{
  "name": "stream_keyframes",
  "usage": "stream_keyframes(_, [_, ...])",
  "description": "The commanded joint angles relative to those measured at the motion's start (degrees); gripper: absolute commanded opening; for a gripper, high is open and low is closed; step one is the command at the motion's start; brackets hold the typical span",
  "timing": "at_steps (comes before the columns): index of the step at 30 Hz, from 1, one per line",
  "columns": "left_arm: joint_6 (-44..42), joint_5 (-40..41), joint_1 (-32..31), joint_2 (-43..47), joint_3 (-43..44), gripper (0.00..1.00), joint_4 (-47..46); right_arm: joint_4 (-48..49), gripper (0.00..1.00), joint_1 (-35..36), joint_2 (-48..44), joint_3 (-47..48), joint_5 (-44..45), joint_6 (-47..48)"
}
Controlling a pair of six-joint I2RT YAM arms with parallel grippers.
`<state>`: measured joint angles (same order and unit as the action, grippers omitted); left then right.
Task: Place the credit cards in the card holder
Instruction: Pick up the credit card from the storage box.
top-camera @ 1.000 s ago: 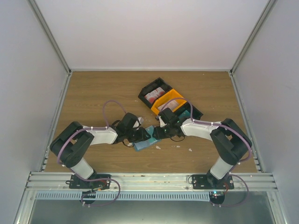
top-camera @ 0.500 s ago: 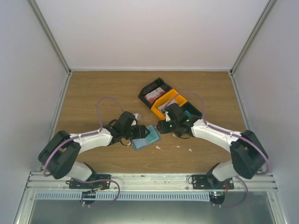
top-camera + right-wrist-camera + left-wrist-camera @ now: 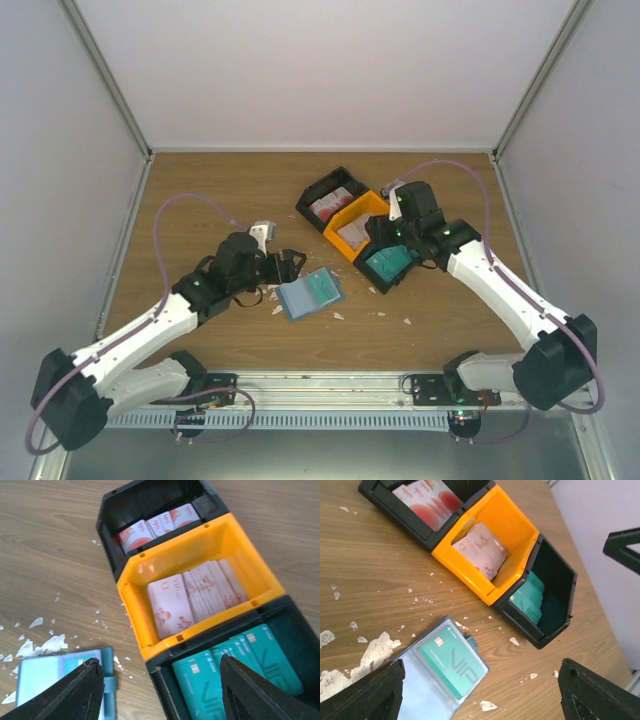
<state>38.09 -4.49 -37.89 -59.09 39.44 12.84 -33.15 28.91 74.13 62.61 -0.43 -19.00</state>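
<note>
Jaws of both grippers gape wide, holding nothing. The left gripper (image 3: 482, 665) hovers above the flat blue wallet-like card holder (image 3: 420, 695), which lies open on the wooden table (image 3: 200, 200) with one teal card (image 3: 452, 662) inside. The right gripper (image 3: 160, 660) hangs over the black-and-orange three-compartment plastic tray (image 3: 165, 640), where thin credit cards (image 3: 235, 667) lie fanned. They look stiff, light and slippery, so pinch an exposed edge. The tray walls hem the fingers in, and white paper scraps (image 3: 370, 652) litter the table nearby.

card holder (image 3: 296, 300): clear overhead | tray (image 3: 465, 575): walls stand near, far-right, gap between

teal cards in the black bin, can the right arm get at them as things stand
Probably yes: the right gripper hovers open above the teal cards, and the bin is uncovered on top.
</note>
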Motion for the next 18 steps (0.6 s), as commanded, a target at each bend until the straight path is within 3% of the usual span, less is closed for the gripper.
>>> stream_keyframes(1, [-2.10,2.29,0.53,5.38,-1.04,0.88,1.13,-5.00,0.64,-3.17,-1.72,1.22,2.28,3.23])
stream_keyframes(4, [-2.89,2.21,0.56,8.48,-3.13,0.99,0.09,-5.75,0.64,-7.25,-1.25,0.67,3.69,3.79])
stream_keyframes(11, [-5.32,-0.29,0.62,8.75,-3.89,0.99,-1.08,-3.59,0.58,-12.67,2.76,0.83,-2.15,5.55])
stream_keyframes(16, [-3.47,-7.31,0.71,4.76,-5.05,0.99,-6.75,-4.25,0.45,-12.70,8.81,0.81,-5.69,7.19])
stream_keyframes(18, [-2.69,-11.26,0.71,2.58,-5.32,0.95,-9.82,-4.27,0.44,-12.67,10.25,-0.18,-7.16,7.47])
